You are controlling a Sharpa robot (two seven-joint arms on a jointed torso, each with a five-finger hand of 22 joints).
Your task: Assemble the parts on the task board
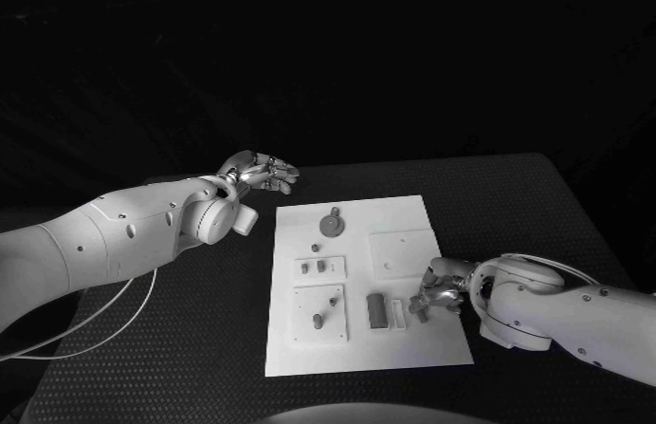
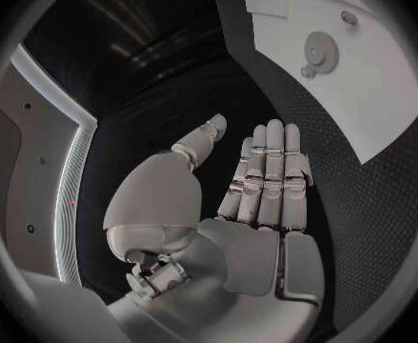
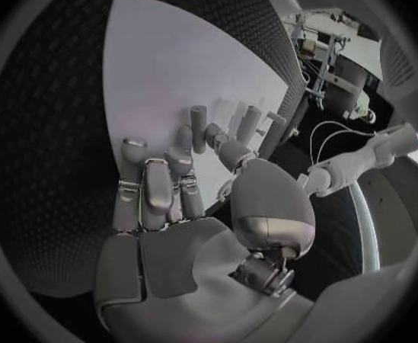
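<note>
A black table [image 1: 547, 206] with a finely textured surface takes up the lower half of the head view, its far edge running across the middle of the frame; a thin pale cable [image 1: 82, 324] loops over the table's lower left part, curving toward the left edge; behind the table, the upper half of the frame is a dark backdrop [image 1: 328, 54] with faint folds, seemingly cloth.
</note>
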